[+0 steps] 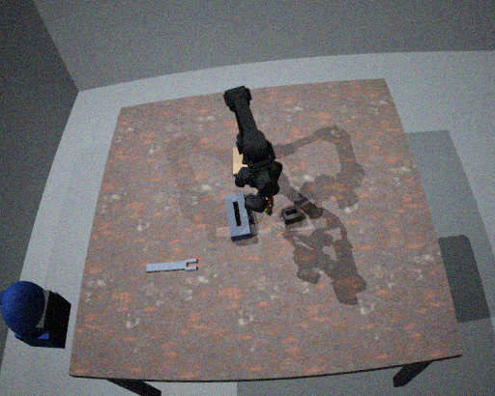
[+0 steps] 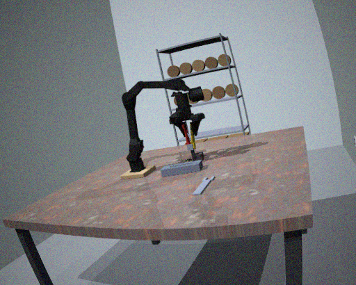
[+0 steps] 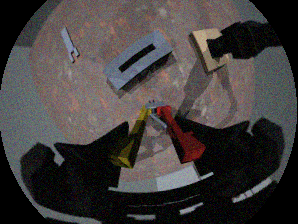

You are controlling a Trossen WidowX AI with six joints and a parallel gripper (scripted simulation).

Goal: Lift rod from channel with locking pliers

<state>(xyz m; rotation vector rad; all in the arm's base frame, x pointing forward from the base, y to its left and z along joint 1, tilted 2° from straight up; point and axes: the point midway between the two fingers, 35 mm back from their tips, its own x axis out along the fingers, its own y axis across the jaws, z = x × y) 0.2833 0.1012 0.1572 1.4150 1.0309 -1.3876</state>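
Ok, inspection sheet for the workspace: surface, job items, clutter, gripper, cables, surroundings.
Surface: mottled brown tabletop; no spill seen.
Job items: dark holster, locking pliers not discernible; slotted block beside the holster, rod not discernible.
Clutter: fork-ended flat bar beyond the block, use unknown.
Gripper: red and yellow fingers, no pliers discernible between them.
Cables: nothing seen.
Surroundings: metal shelf rack behind, round-faced brown items on it; blue-and-black object beside the table.
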